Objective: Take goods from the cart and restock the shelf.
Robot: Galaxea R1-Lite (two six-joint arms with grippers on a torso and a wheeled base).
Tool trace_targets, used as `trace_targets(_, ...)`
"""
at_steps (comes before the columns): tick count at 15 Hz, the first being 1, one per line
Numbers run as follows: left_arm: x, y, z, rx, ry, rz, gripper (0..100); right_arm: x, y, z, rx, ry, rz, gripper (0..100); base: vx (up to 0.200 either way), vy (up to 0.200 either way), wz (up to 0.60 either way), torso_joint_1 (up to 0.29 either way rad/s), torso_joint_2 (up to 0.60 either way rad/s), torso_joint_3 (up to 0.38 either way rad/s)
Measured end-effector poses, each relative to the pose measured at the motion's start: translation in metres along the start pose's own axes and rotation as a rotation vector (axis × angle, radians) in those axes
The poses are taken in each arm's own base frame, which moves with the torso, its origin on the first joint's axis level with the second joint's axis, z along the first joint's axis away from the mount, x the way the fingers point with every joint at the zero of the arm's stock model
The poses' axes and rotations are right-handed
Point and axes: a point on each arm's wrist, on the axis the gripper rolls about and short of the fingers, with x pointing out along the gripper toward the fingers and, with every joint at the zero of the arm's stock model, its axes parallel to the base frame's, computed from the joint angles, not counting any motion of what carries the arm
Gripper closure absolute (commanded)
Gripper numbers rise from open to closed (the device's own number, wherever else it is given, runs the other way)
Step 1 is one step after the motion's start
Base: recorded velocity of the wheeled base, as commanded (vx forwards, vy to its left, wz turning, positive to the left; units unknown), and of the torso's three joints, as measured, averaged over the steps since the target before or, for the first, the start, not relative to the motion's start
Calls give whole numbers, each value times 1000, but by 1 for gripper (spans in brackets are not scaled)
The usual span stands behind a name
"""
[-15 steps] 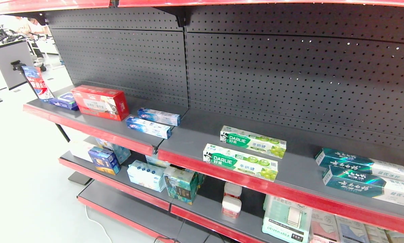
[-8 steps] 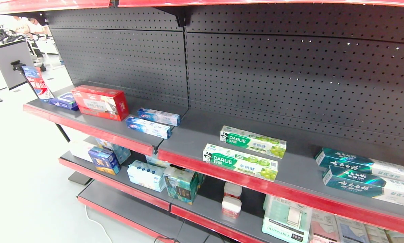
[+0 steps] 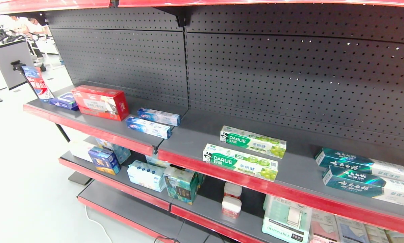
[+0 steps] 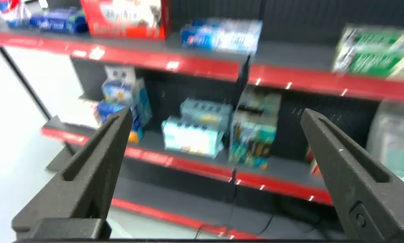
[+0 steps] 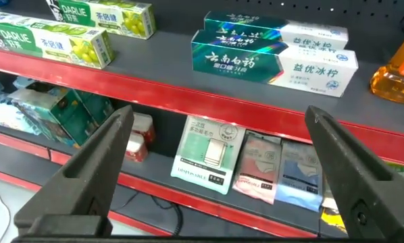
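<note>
Shelf holds toothpaste boxes; left tool and right tool both gape wide, released, empty.

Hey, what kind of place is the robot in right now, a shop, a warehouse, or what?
Most likely a shop aisle, or a mock-up of one: tiered red-edged shelves, a black pegboard back panel, and boxed toothpaste laid out in pairs.

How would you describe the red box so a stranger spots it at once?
Find the grey shelf with the red front edge below the pegboard; go toward its left end. The red box is the only red carton, bulkier than the flat blue carton and slim blue-white cartons flanking it.
</note>
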Motion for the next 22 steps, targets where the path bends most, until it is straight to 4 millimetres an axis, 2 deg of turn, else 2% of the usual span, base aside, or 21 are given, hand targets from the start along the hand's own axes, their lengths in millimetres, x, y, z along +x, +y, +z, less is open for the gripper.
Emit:
trace_targets(2, 3, 0, 36, -42, -9, -27, 0, 0, 0, 0, 1, 0, 3, 0, 0, 0, 0, 0, 0, 0)
trace_targets(4, 11, 1, 51, -66, 30, -40, 0, 0, 0, 0, 0, 0, 3, 0, 0, 0, -300, 4, 1, 4)
trace_targets(11, 25, 2, 50, -71, 122, -31, 0, 0, 0, 0, 0, 1, 3, 0, 0, 0, -600, 6, 0, 0)
trace_targets(22, 33, 3, 49, -76, 174, -3, 0, 0, 0, 0, 3, 2, 2, 0, 0, 0, 0, 0, 0, 0)
